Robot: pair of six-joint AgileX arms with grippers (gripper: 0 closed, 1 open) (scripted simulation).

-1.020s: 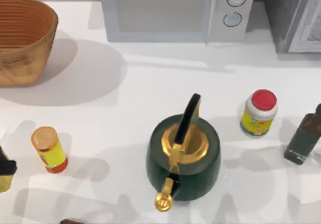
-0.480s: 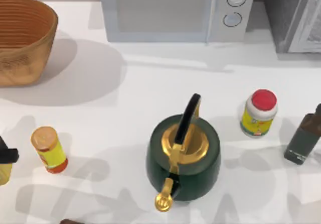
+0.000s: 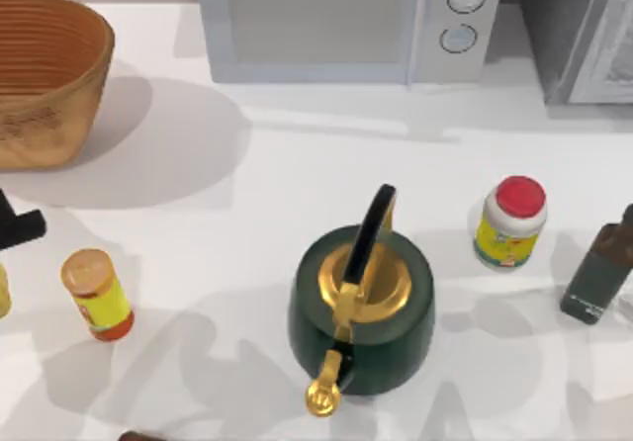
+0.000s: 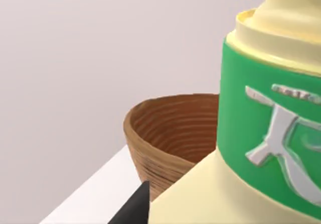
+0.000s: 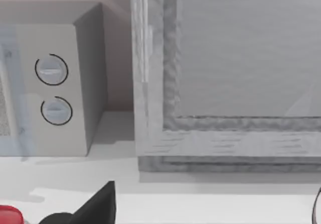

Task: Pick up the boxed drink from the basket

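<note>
We see the basket (image 3: 45, 75) at the bench's (image 3: 277, 184) far left, the microwave (image 3: 346, 21) behind centre. The kettle (image 3: 361, 303) stands between the bottle (image 3: 96, 295) and the jar (image 3: 509, 221).

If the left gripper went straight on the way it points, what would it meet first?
Probably the basket: in the left wrist view its rim lies straight ahead, past the boxed drink held close before the camera. Depth there is unclear.

Orange-brown basket (image 3: 45, 75) far left, ribbed with fine horizontal rings. Boxed drink (image 4: 261, 148): pale cream-yellow with a green band and silver lettering. Near centre, dark green kettle (image 3: 362, 308), gold lid and spout, black handle. Right, white jar (image 3: 509, 221), red lid, yellow label. White table (image 3: 247, 214).
</note>
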